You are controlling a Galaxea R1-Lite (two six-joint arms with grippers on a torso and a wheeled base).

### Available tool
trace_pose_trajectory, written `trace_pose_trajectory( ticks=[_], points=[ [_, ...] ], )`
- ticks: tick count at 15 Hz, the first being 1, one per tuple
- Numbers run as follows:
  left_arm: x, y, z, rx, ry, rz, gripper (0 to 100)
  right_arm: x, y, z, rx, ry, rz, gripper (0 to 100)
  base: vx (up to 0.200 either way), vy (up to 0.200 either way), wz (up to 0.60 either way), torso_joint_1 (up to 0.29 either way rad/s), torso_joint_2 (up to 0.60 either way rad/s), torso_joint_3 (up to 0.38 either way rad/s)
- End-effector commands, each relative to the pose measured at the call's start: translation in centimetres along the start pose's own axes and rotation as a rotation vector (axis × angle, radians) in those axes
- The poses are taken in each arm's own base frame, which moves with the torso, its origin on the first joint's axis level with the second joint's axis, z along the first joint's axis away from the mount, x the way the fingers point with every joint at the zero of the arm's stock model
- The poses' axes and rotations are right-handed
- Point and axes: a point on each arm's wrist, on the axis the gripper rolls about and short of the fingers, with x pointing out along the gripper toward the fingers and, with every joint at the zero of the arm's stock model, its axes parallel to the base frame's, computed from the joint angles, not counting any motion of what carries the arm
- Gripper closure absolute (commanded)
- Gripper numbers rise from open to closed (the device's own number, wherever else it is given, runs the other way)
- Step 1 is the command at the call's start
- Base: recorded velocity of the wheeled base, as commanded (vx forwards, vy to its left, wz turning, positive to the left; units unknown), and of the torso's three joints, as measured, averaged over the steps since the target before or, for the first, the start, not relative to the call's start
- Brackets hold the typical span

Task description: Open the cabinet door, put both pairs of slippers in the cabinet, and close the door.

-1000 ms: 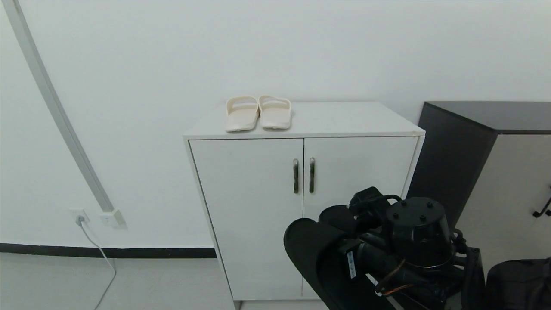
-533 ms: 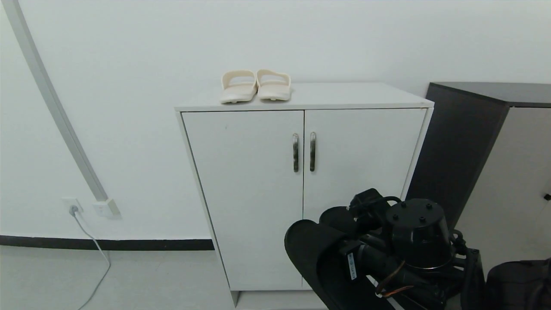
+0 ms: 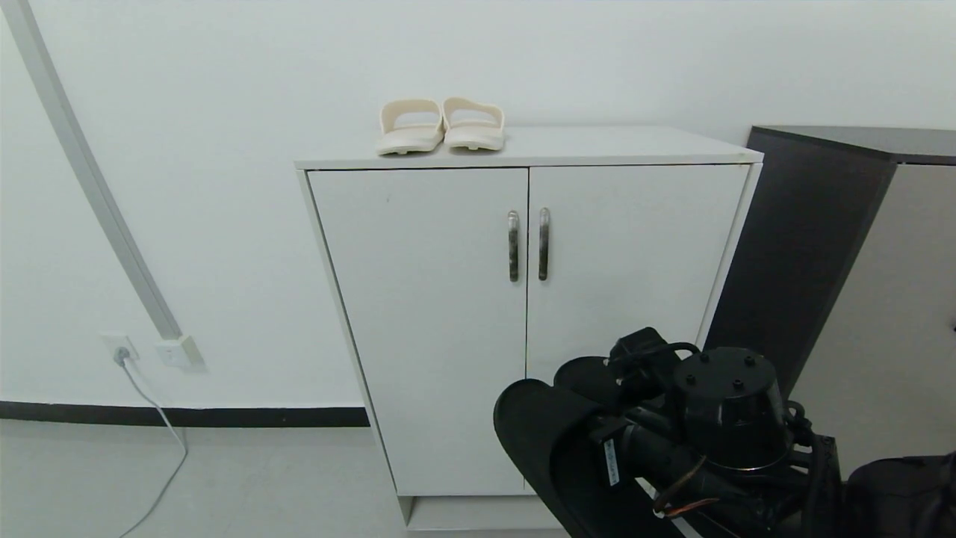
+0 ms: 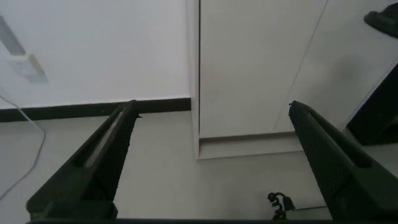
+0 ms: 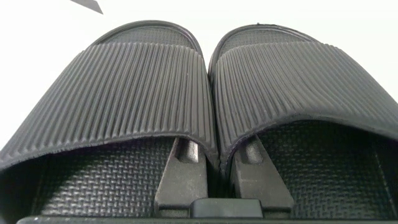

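A white two-door cabinet (image 3: pixel 418 299) stands against the wall, both doors shut, with two metal handles (image 3: pixel 513 245) at the centre seam. A beige pair of slippers (image 3: pixel 441 127) sits on its top, toward the left. Low in front of the right door, the black pair of slippers (image 3: pixel 538 426) hangs from my right arm. In the right wrist view my right gripper (image 5: pixel 217 171) is shut on the black slippers (image 5: pixel 149 93), its fingers (image 5: pixel 180 174) pinching their adjoining inner walls. My left gripper (image 4: pixel 212 106) is open and holds nothing, well above the floor and back from the cabinet.
A dark cabinet (image 3: pixel 806 246) stands right beside the white one. On the wall to the left are a slanted grey conduit (image 3: pixel 89 187) and an outlet with a cable (image 3: pixel 119 351) running down to the bare grey floor (image 3: pixel 224 486).
The head camera has moved lower: the cabinet sits higher in the picture and its top looks flatter. The right arm with the black slippers keeps its place in the picture.
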Motion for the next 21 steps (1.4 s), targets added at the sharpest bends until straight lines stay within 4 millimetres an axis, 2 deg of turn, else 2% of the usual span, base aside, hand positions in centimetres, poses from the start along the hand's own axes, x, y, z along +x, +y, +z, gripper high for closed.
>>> trace_pose_trajectory(
  ticks=[1, 2, 3, 4, 6, 9, 12, 14, 18, 21],
  points=[
    [1.5, 0.0, 5.1, -0.006, 0.032, -0.023, 0, 0.0, 0.0, 0.0, -0.001, 0.002, 0.0, 100, 0.0, 0.0, 0.0, 0.0, 0.0, 0.0],
    [3.8, -0.3, 8.1, 0.002, 0.053, -0.092, 0, 0.0, 0.0, 0.0, -0.001, 0.002, 0.001, 100, 0.0, 0.0, 0.0, 0.0, 0.0, 0.0],
    [5.9, -0.7, 9.5, 0.008, 0.052, -0.16, 0, 0.0, 0.0, -0.1, -0.002, 0.003, -0.001, 100, 0.0, 0.0, 0.0, 0.0, 0.0, 0.0],
    [7.3, -1.1, 10.0, 0.013, 0.045, -0.19, 0, 0.0, 0.0, -0.1, -0.002, 0.003, -0.001, 100, 0.0, 0.0, 0.0, 0.0, 0.0, 0.0],
    [12.8, -3.0, 11.2, 0.029, 0.017, -0.284, 0, -0.1, 0.0, 0.0, 0.001, 0.001, -0.003, 100, 0.0, 0.0, 0.0, 0.0, 0.0, 0.0],
    [18.0, -8.1, 12.9, 0.026, -0.031, -0.454, 0, 0.1, -0.5, 0.2, 0.012, -0.009, -0.011, 100, 0.0, 0.0, 0.0, 0.0, 0.0, 0.0],
    [20.6, -13.4, 15.7, 0.002, -0.101, -0.57, 0, 0.5, -0.7, 0.0, 0.012, 0.003, -0.001, 100, 0.0, 0.0, 0.0, 0.0, 0.0, 0.0],
    [23.2, -16.4, 16.2, 0.009, -0.103, -0.612, 0, 1.4, -1.1, -0.4, 0.02, 0.001, -0.018, 100, 0.0, 0.0, 0.0, 0.0, 0.0, 0.0],
    [27.2, -19.8, 17.8, 0.008, -0.129, -0.688, 0, 2.0, -1.3, -0.7, 0.024, -0.009, 0.009, 100, 0.0, 0.0, 0.0, -0.021, 0.08, 0.085],
    [28.5, -21.0, 20.0, -0.066, -0.068, -0.826, 0, 1.9, -1.3, -0.7, 0.013, -0.005, 0.024, 100, 0.0, 0.0, 0.0, 0.0, 0.0, 0.0]
  ],
)
